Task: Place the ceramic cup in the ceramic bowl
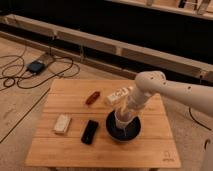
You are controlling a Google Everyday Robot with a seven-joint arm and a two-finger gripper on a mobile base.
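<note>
The off-white ceramic cup (121,120) stands upright inside the black ceramic bowl (112,131) on the wooden table (100,145). My gripper (126,109) comes down from the white arm at the right and sits right over the cup's top, around its rim. The cup's lower part is inside the bowl.
A flat white block (62,123) and a flat black device (90,131) lie left of the bowl. A red-brown object (92,97) and a white packet (117,95) lie behind it. Cables and a box (36,66) are on the floor at left.
</note>
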